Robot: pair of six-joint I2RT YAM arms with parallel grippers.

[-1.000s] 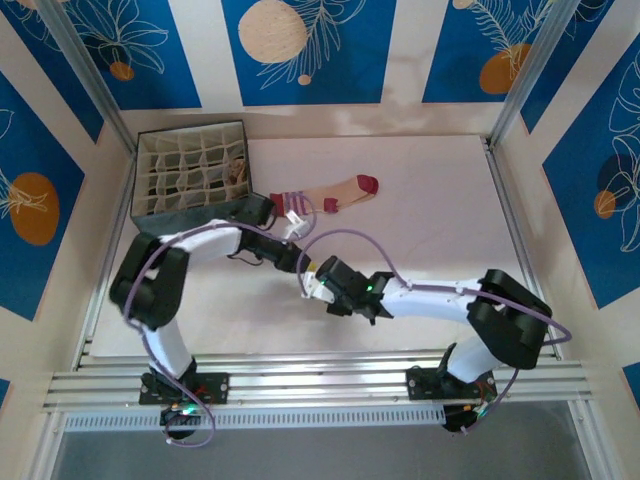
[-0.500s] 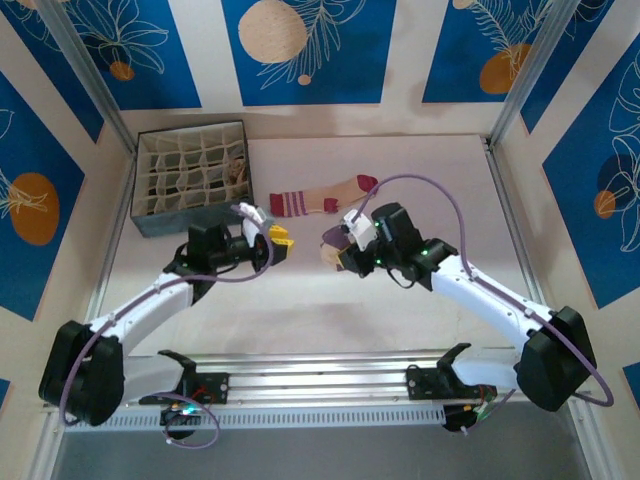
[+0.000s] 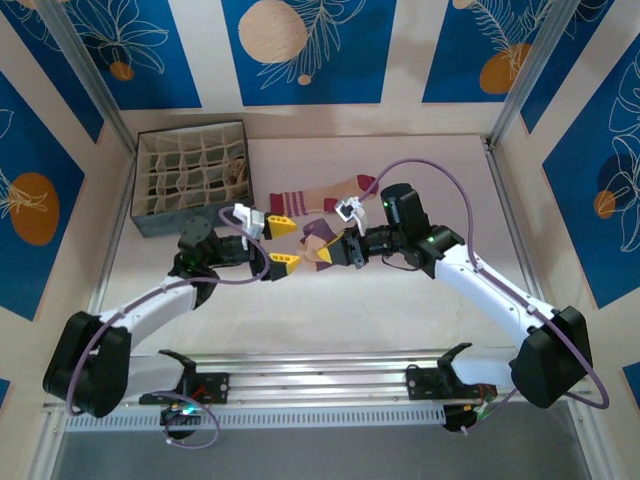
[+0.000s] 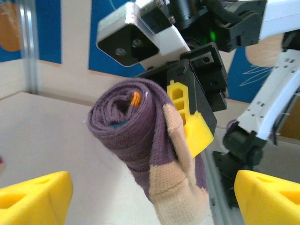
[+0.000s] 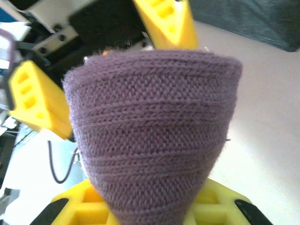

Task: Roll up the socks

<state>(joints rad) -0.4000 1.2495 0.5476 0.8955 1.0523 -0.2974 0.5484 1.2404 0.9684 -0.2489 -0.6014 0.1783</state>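
Cream walls (image 3: pixel 405 60) bearing blue panels (image 3: pixel 240 70) with white leaf drawings and orange discs enclose a white table (image 3: pixel 440 160); aluminium posts (image 3: pixel 532 70) stand at its far corners.

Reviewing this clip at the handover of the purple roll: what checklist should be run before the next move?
1. Right end effector shut on the purple sock: ok.
2. Left end effector open, fingers apart from the sock: ok.
3. Roll finished: not ok; the tan end hangs loose below the coil.
4. Sock lifted off the table: ok.
5. Striped-cuff sock out of the way: ok; it lies unrolled behind both end effectors.
6. Free cell in the divided organizer box: ok; most cells look empty.
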